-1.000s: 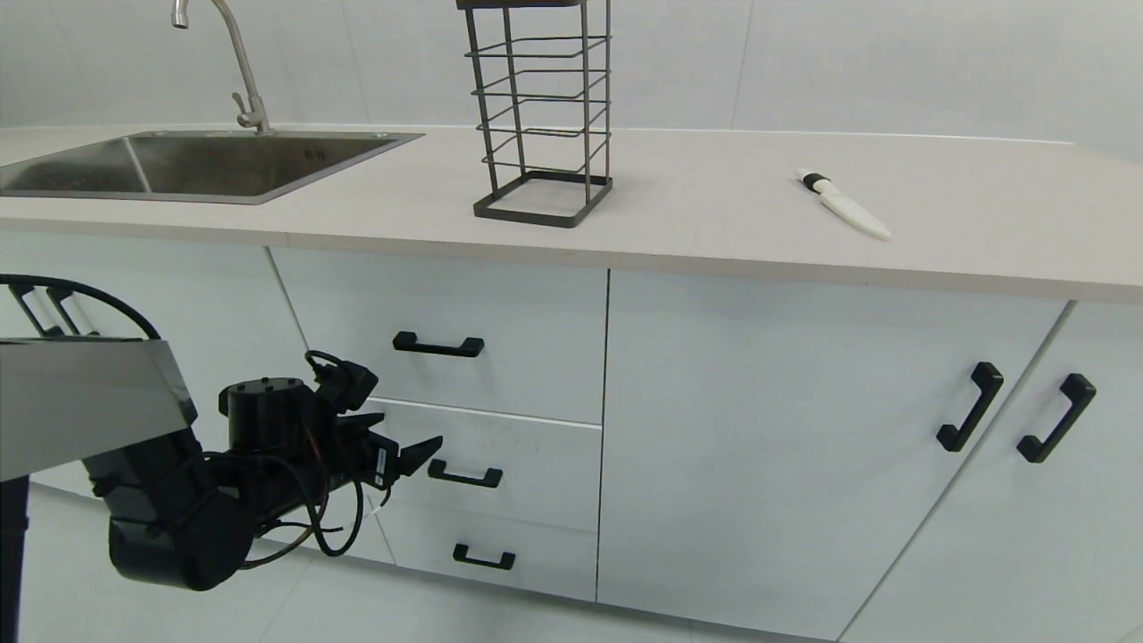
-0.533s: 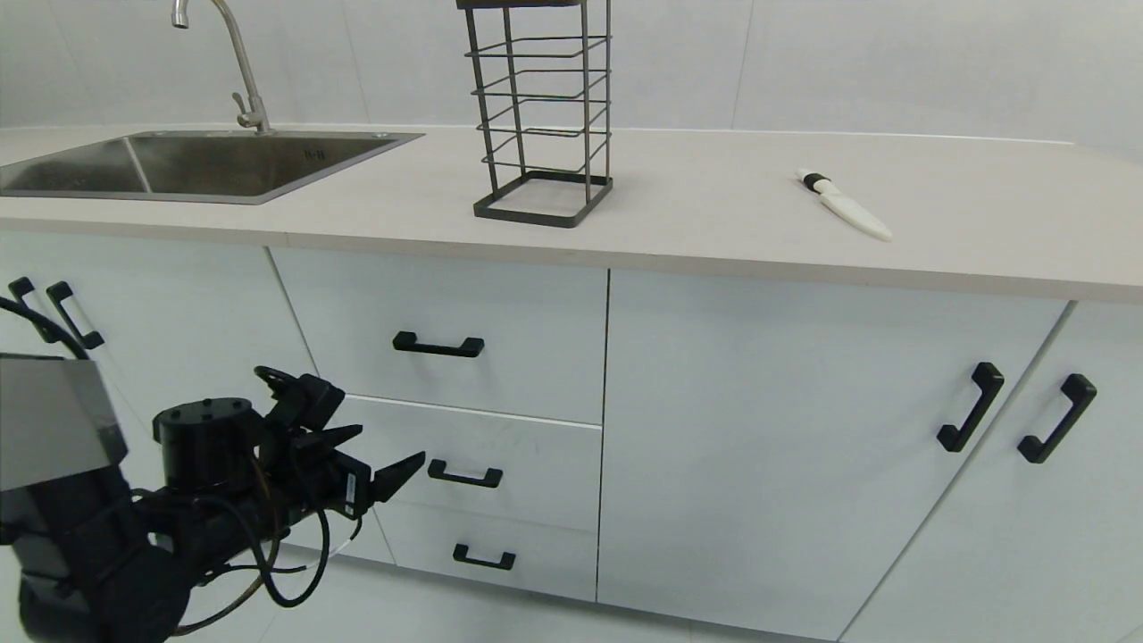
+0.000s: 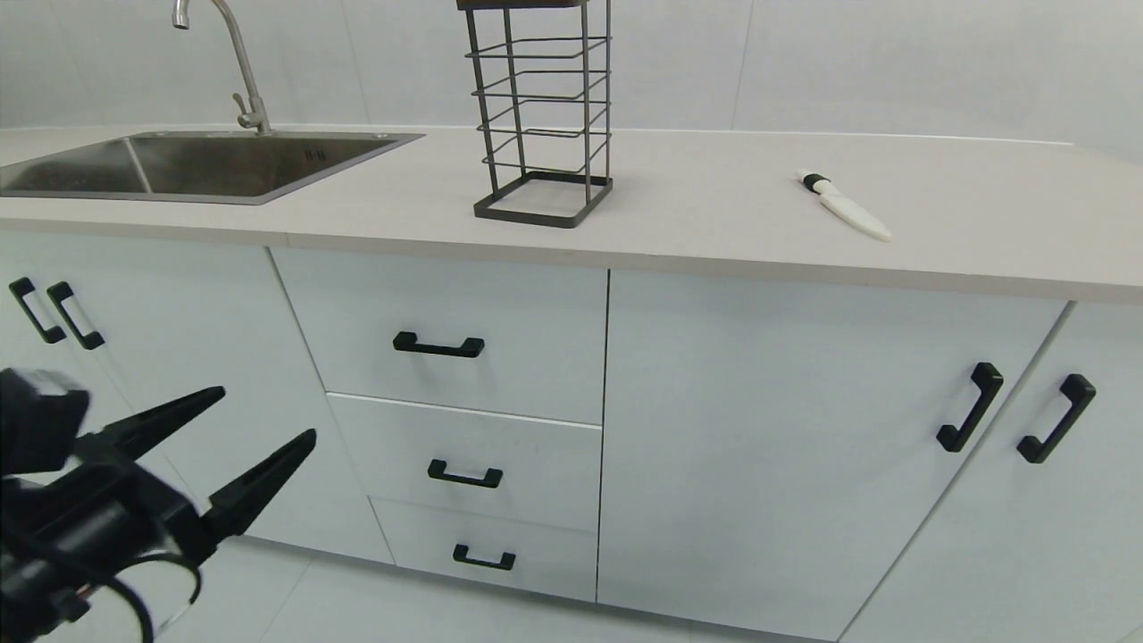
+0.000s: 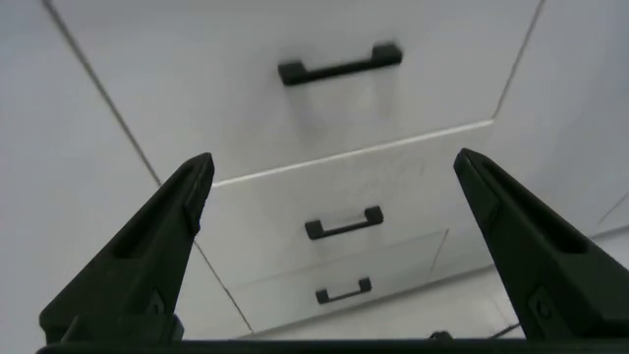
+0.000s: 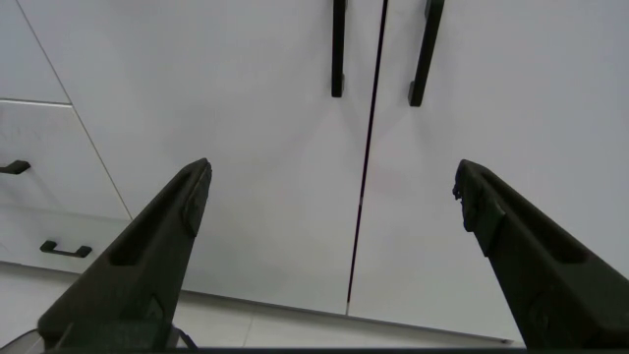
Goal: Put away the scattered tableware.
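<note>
A knife (image 3: 844,205) with a white blade and a black-banded handle lies on the right part of the countertop (image 3: 714,214). A tall black wire rack (image 3: 540,116) stands empty near the counter's middle. My left gripper (image 3: 268,413) hangs low at the left, in front of the cabinet, open and holding nothing. In the left wrist view this gripper (image 4: 334,162) faces a stack of three drawers, with the middle drawer handle (image 4: 344,224) between its spread fingers and well off. My right gripper (image 5: 332,172) is open and empty, facing two cabinet doors with black handles (image 5: 337,49).
A steel sink (image 3: 205,165) with a faucet (image 3: 237,62) sits at the counter's left. Below are three drawers with black handles (image 3: 438,345) and cabinet doors on either side. The floor (image 3: 402,616) lies beneath.
My left gripper has drawn back from the middle drawer handle, going left and up toward the camera. The knife and rack have stayed put.
</note>
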